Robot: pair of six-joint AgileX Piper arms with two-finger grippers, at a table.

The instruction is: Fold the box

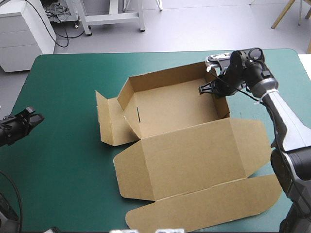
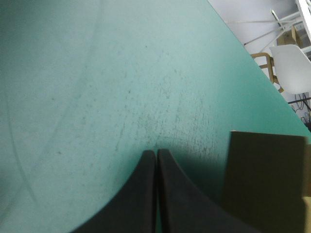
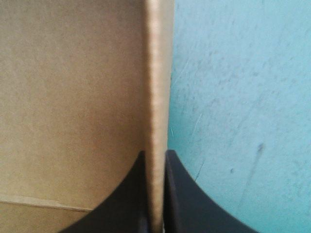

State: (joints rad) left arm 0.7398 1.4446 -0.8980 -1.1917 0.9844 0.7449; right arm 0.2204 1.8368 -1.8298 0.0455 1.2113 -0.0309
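Box: brown board, partly raised, at the middle of the bench, on the teal-green cover.

- Tray: we note an open tray with its far wall and right wall upright.
- Lid: lies flat on the cover, reaching from the tray toward the bench's near edge. Its long tuck flap is spread flat beyond it.
- Left panel: folded outward from the tray's left side and not tucked. We cannot tell how steeply it stands.
- Right end effector: at the tray's far right corner, pinching the right wall. In the right wrist view the black fingers are all but pressed together at the end effector, with the board's edge between them. The brown inside face lies to one side and the teal-green cover to the other.
- Left end effector: near the bench's left edge, well apart from the box. In the left wrist view its fingers are pressed together into one arch at the end effector, with nothing between them, over bare cover. A piece of brown board shows off to one side.
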